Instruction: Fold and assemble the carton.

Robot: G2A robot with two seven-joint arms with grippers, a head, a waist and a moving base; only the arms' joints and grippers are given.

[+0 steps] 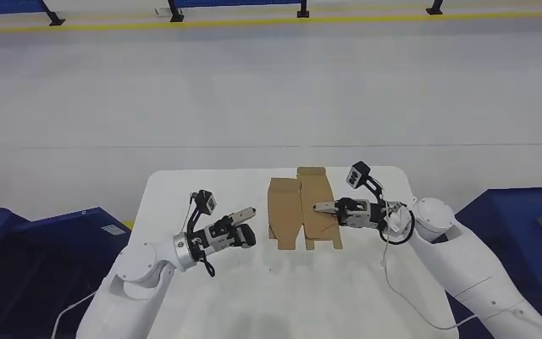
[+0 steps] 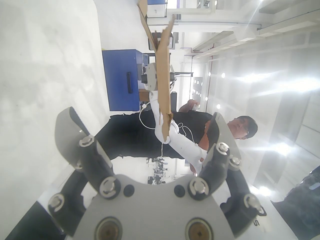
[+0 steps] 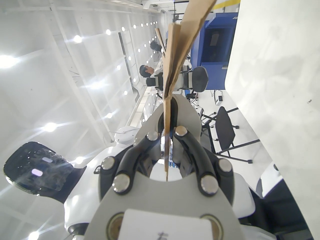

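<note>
Right hand [image 3: 168,118] tight on carton [image 3: 175,58] edge; left hand [image 2: 143,126] wide, well apart.

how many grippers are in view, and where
2. The left gripper, fingers open, sits apart from the carton; the right gripper is shut on the carton's edge.
</note>
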